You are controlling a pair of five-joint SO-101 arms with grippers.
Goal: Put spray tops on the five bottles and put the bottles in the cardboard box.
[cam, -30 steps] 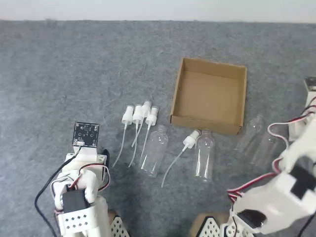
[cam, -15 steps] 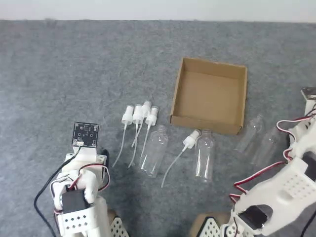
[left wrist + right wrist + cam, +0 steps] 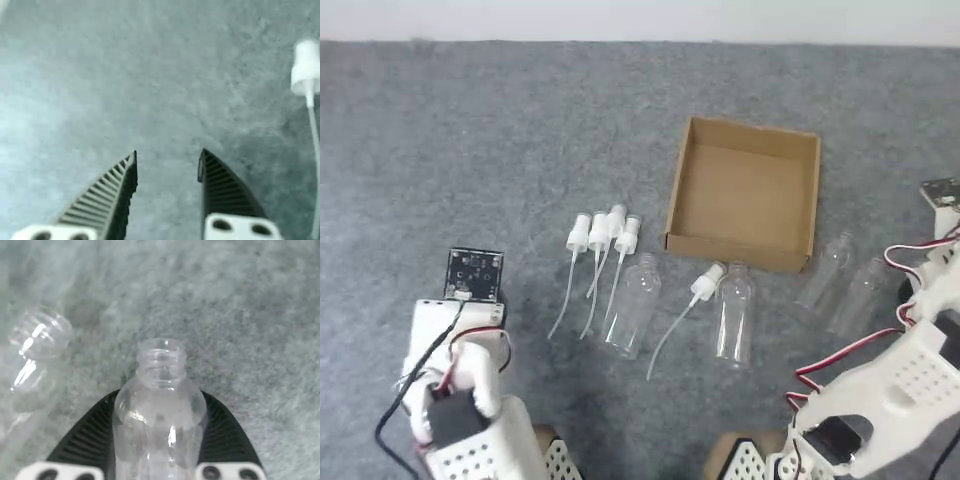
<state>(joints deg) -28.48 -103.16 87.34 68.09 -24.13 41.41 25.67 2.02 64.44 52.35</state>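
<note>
a bare-necked bottle (image 3: pixel 160 410) is being gripped at its shoulders by the right gripper (image 3: pixel 161 396), its jaws pressed to either side, on the grey carpet (image 3: pixel 470 130) at 4 o'clock from the cardboard box (image 3: pixel 735 250). a second bottle (image 3: pixel 35 340) is lying just beside it, toward the box. over the last second the right arm is being lowered onto this pair. the left arm is being swung toward 9 o'clock, away from the four spray tops (image 3: pixel 600 232) grouped at 8 o'clock from the box. the left gripper (image 3: pixel 168 151) is being held with jaws apart and nothing between them, one spray top (image 3: pixel 306 67) lying near. nothing is lying in the box and no bottle is being seen capped, so the work is being judged barely begun: a first bottle is being secured, probably for a top to be fitted.
</note>
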